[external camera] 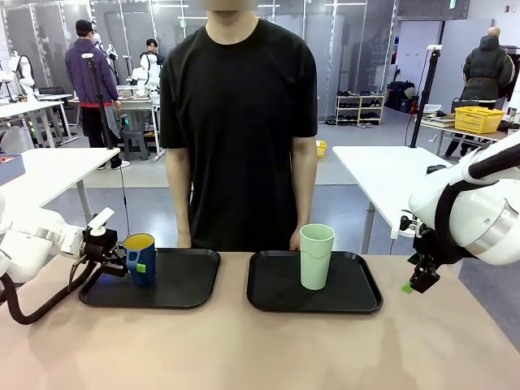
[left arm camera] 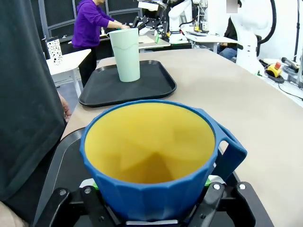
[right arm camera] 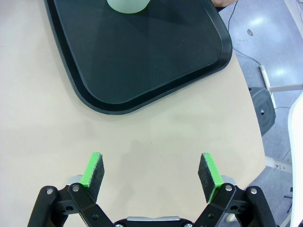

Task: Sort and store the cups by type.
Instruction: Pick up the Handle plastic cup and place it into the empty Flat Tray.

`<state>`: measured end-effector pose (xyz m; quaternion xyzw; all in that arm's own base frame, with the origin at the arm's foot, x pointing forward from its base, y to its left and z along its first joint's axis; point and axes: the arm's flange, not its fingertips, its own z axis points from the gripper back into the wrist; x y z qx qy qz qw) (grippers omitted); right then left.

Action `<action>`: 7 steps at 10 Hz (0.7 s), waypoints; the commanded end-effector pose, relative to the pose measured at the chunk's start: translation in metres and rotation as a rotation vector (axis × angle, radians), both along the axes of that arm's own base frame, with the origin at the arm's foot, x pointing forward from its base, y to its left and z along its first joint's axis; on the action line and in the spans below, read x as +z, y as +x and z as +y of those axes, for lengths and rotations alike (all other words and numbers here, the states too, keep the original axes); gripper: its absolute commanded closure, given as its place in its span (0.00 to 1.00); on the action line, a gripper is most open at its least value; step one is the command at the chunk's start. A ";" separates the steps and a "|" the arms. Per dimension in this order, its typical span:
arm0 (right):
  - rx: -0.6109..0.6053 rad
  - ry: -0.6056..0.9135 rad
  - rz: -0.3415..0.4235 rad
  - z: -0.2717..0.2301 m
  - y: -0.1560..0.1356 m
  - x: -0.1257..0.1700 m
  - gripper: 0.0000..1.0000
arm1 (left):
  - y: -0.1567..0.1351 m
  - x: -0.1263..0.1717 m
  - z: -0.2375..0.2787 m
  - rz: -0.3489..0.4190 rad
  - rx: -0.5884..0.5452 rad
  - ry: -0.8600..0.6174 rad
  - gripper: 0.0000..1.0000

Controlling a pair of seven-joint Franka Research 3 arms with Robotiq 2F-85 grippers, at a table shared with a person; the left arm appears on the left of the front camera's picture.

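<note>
A person in a black T-shirt (external camera: 237,122) stands at the far side of a tan table (external camera: 260,349), hands resting at its edge behind two black trays. The left tray (external camera: 175,288) carries the dark-blue cup (external camera: 140,258), its yellow-orange inside showing, near the tray's middle. The right tray (external camera: 357,288) holds the tall mint-green tumbler (external camera: 316,256), standing upright near its middle. The left arm reaches in low from the side, and the left gripper (external camera: 134,264) is clamped on the blue cup, one green pad (external camera: 140,267) pressed against its outer wall; in the left wrist view the cup (left arm camera: 151,165) sits between the fingers with its handle turned to one side, the tumbler (left arm camera: 125,54) on its tray well beyond. The right gripper (external camera: 414,280) hangs off the right tray's outer edge, above bare tabletop, its green-padded fingers (right arm camera: 92,170) spread wide with nothing between them.
</note>
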<state>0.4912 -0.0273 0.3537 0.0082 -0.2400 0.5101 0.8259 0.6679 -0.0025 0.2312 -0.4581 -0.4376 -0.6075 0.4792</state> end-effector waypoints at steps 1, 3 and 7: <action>0.005 0.017 -0.001 0.000 0.003 0.001 0.00 | 0.009 -0.006 0.000 -0.002 -0.013 0.001 0.27; 0.005 0.017 -0.001 0.000 0.003 0.001 0.00 | 0.011 -0.008 -0.001 0.008 -0.011 0.006 0.27; 0.005 0.017 -0.001 0.000 0.003 0.001 0.00 | 0.015 -0.018 0.000 0.024 -0.010 0.007 0.27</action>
